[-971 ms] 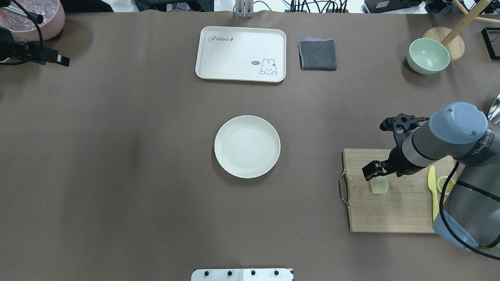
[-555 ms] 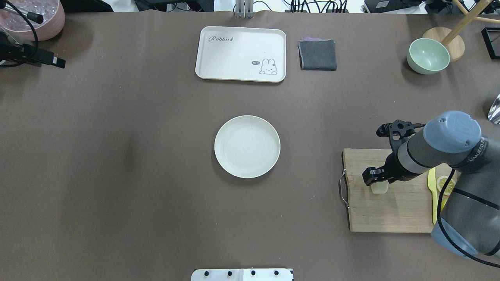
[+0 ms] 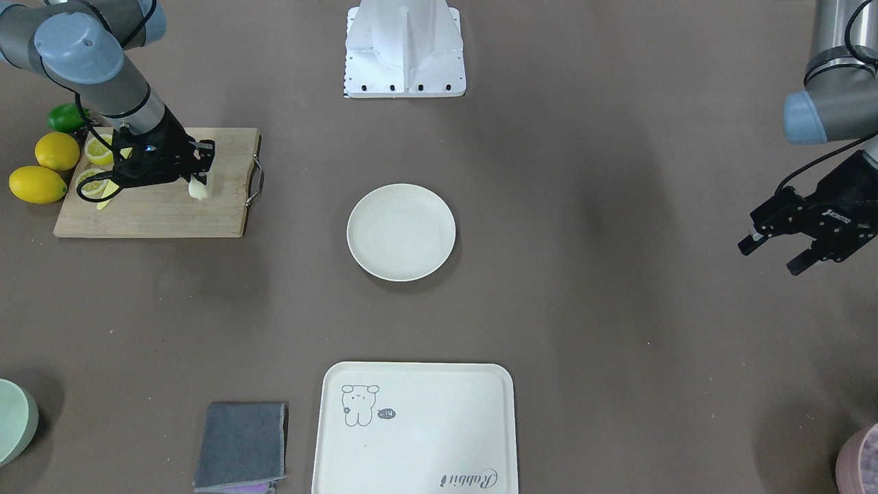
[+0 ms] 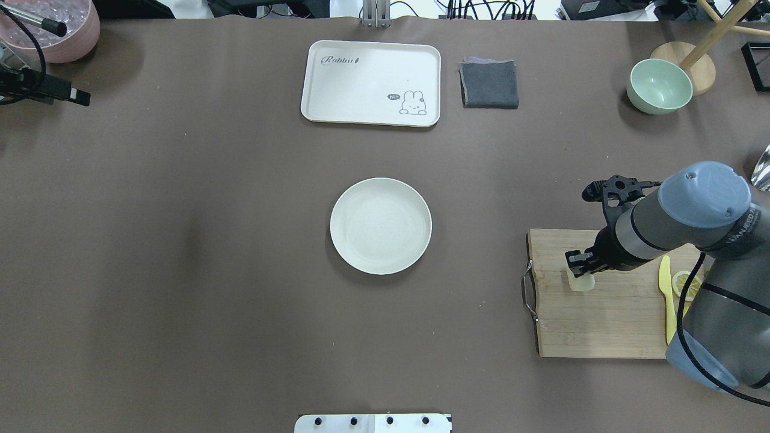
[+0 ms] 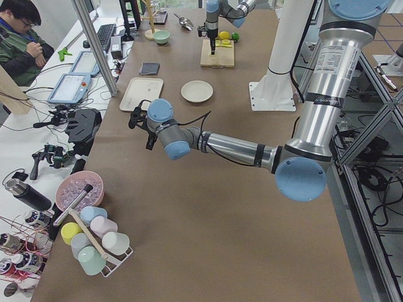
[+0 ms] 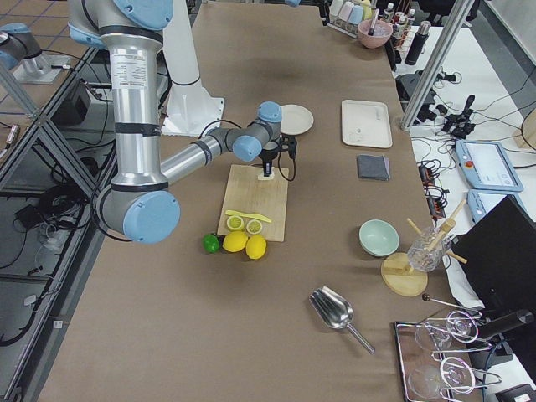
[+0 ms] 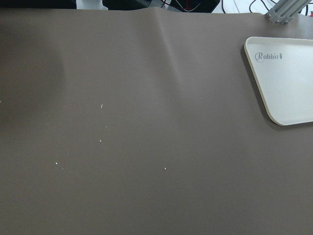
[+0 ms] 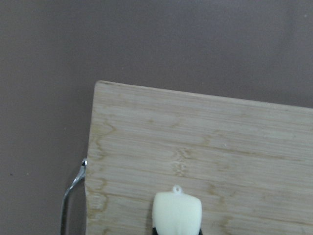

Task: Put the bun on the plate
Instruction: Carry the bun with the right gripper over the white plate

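The bun is a small pale cream piece at the far left part of the wooden cutting board. My right gripper comes down on it from above and is shut on it. In the right wrist view the bun sits low in the middle, between the dark fingers. The round cream-white plate lies empty at the table's centre, well to the left of the board. My left gripper hovers open over bare table at the far left side, holding nothing.
A cream tray with a drawing, a folded grey cloth and a pale green bowl lie along the far side. A yellow knife, lemon slices and whole lemons are at the board's right end. A pink bowl is far left.
My right gripper's fingers have closed in on the bun, which has shifted slightly toward the board's far edge. The left arm has drawn back further to the left.
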You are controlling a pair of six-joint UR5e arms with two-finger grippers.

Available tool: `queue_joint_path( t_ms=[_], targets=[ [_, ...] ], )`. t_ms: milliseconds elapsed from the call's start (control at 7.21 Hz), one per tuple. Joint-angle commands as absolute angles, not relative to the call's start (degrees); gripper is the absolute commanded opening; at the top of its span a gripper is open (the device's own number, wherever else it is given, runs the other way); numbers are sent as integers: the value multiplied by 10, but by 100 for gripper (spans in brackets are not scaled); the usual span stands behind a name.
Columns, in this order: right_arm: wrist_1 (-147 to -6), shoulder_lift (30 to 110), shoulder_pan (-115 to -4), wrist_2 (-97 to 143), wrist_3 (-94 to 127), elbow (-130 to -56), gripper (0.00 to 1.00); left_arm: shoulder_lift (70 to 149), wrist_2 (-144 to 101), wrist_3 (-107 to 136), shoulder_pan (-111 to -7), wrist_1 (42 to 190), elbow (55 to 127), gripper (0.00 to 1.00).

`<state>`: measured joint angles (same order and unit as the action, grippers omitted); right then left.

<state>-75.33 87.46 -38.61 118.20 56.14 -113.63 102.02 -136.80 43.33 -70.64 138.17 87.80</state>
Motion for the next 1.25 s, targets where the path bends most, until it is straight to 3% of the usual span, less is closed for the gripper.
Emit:
queue_joint_path(
  t_ms=[0, 277, 555, 832, 1109],
  targets=[
    [-756, 790, -396, 1179, 561, -1137, 0, 1022, -1367, 433, -706, 1378, 875, 98],
    [-763, 679, -394, 1166, 562, -1118, 0, 1030, -1369, 436, -704, 1378, 863, 98],
    [-757, 595, -373, 1146, 560, -1050, 0, 1038, -1369, 436, -702, 1380, 839, 98],
    [-757, 565, -353, 1124, 558, -1021, 0, 1040, -1375, 442, -702, 1383, 841, 98],
    [-710, 524, -324, 1083, 551, -946, 0, 1048, -1392, 443, -703, 1383, 839, 98]
  ],
)
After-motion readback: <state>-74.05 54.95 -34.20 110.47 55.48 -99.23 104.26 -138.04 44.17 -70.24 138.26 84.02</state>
